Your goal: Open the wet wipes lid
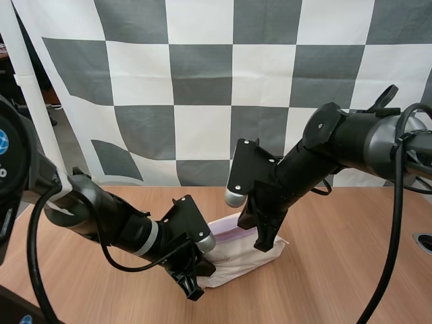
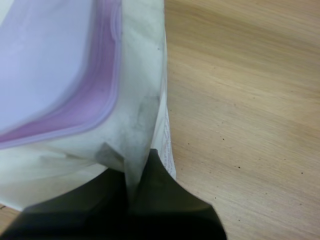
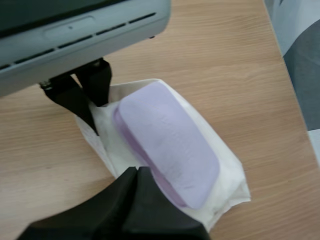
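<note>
Your left gripper (image 2: 131, 166) pinches pack (image 2: 142, 75) seam, anchoring it | right gripper (image 3: 138, 171) closed at lid (image 3: 170, 135) edge, likely to pry.

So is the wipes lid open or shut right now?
Shut. The lid lies flat on the pack, no gap at its rim. Left gripper pinches the pack's end.

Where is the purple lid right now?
The flat lilac plastic lid sits on the soft white wipes pack, low in the high view's middle, between the left claw and the right claw.
</note>
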Controlling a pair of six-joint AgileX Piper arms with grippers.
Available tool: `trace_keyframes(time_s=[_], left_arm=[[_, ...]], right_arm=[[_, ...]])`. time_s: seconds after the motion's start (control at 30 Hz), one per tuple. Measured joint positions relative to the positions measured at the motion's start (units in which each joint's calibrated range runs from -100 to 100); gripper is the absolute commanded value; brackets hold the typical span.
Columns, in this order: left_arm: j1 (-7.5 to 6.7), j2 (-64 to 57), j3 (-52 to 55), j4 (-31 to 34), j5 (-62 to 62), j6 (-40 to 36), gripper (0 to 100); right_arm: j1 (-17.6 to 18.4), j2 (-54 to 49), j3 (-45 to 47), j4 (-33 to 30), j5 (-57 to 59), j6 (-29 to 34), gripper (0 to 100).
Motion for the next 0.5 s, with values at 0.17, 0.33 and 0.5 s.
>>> trace_keyframes(time_s=[0.17, 0.33, 0.5], left_arm=[[0.0, 0.0, 0.0, 0.0, 0.0, 0.0, 0], [0.0, 0.0, 0.0, 0.0, 0.0, 0.0, 0], [0.0, 0.0, 0.0, 0.0, 0.0, 0.0, 0]], right_arm=[[0.0, 0.0, 4.0, 0.0, 4.89, -0.37, 0], [0.0, 0.12, 9.17, 0.6, -1.95, -3.41, 0], [0.0, 2.68, 9.33, 3.45, -14.47, -5.28, 0]])
